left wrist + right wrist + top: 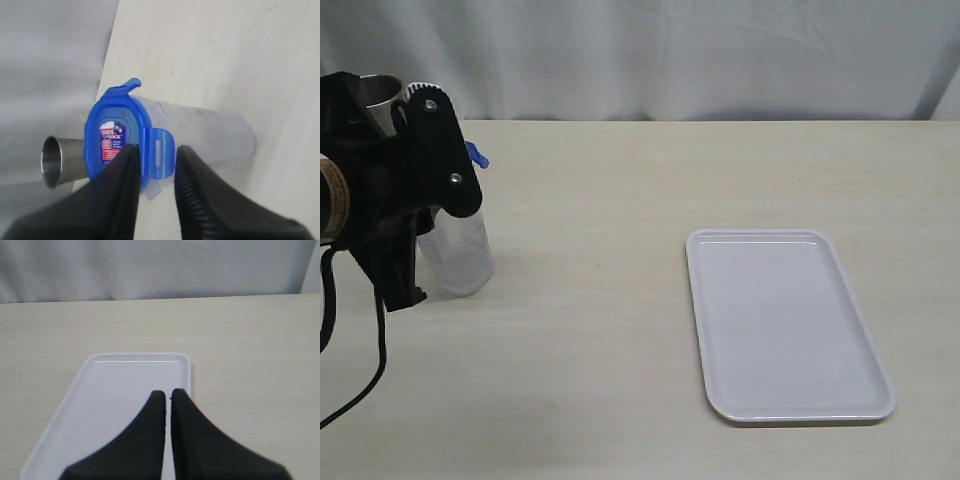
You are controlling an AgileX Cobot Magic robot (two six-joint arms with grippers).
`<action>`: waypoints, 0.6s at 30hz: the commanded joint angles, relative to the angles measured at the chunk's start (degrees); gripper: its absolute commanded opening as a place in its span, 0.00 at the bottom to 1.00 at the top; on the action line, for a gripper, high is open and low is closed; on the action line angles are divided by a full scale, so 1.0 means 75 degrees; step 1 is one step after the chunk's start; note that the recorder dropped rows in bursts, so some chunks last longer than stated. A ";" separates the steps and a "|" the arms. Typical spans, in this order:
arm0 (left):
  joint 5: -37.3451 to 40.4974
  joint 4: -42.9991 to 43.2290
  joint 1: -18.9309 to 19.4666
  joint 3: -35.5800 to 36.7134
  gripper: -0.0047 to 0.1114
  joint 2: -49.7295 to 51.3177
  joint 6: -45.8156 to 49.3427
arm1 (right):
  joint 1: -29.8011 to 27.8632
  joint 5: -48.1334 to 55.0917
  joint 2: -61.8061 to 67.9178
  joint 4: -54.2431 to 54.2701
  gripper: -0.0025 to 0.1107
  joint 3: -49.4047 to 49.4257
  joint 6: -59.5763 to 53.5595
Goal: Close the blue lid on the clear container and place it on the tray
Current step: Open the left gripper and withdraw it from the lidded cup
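Observation:
The clear container (pixel 460 255) stands at the table's left, mostly behind my left arm. The blue lid (pixel 114 111) sits on its top with the red-and-white sticker showing; in the exterior view only a blue lid corner (pixel 475 155) peeks out. Two flaps stick outward. My left gripper (pixel 156 150) hovers right at the lid, open. One finger lies over the lid's top, the other beside the container (pixel 210 132), and a side flap lies in the gap. The white tray (pixel 790 325) lies at the right. Off the tray's near side my right gripper (pixel 168 392) is shut and empty.
A shiny steel cup (pixel 378 92) stands just behind the container, close to the left arm, and shows as an open metal tube (pixel 57 161) beside the lid. A white curtain hangs along the table's far edge. Bare beige tabletop lies between container and tray.

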 commanded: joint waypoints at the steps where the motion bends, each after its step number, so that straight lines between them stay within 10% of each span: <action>1: -0.0089 -0.0268 0.0008 0.0016 0.32 -0.0699 -0.0677 | 0.0029 -0.0028 0.0004 -0.0003 0.06 0.0027 0.0012; 10: 0.0470 -0.0372 0.1151 -0.0489 0.32 -0.1259 -0.3939 | 0.0029 -0.0028 0.0004 -0.0003 0.06 0.0027 0.0012; 18: -0.1054 -0.5023 0.3567 -0.0631 0.15 -0.1129 -0.0636 | 0.0029 -0.0028 0.0004 -0.0003 0.06 0.0027 0.0012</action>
